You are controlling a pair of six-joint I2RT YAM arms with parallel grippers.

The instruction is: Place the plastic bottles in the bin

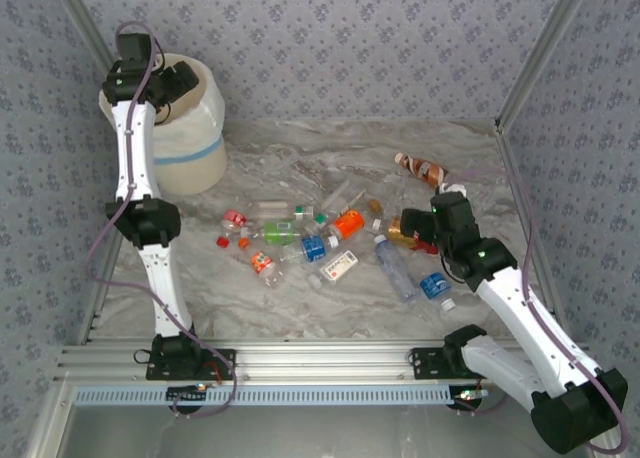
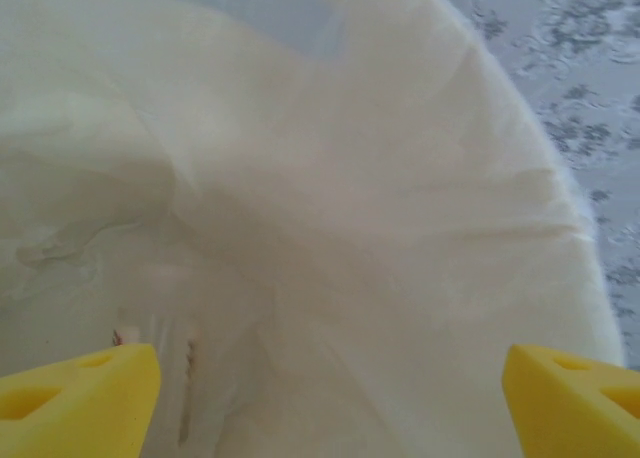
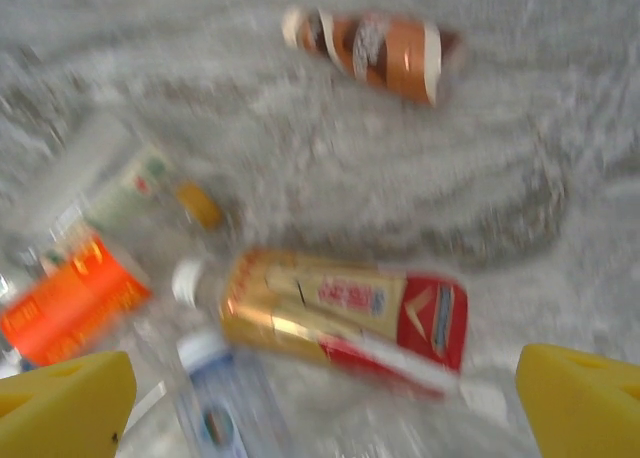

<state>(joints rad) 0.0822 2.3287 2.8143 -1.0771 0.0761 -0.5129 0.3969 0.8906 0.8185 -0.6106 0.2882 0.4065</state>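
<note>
Roughly a dozen plastic bottles (image 1: pixel 348 223) lie scattered across the middle and right of the counter (image 1: pixel 300 318), so most of the job looks undone. Left jaws hang spread and empty over the bin (image 1: pixel 195 148) at far left. Right jaws, also spread, hover above a gold-and-red bottle (image 3: pixel 340 318).

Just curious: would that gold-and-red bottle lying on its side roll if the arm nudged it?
Likely: the gold-and-red bottle lies on its side on the smooth table, so a nudge could roll it. Small and plastic, it is probably light; its glossy label may slip.
</note>
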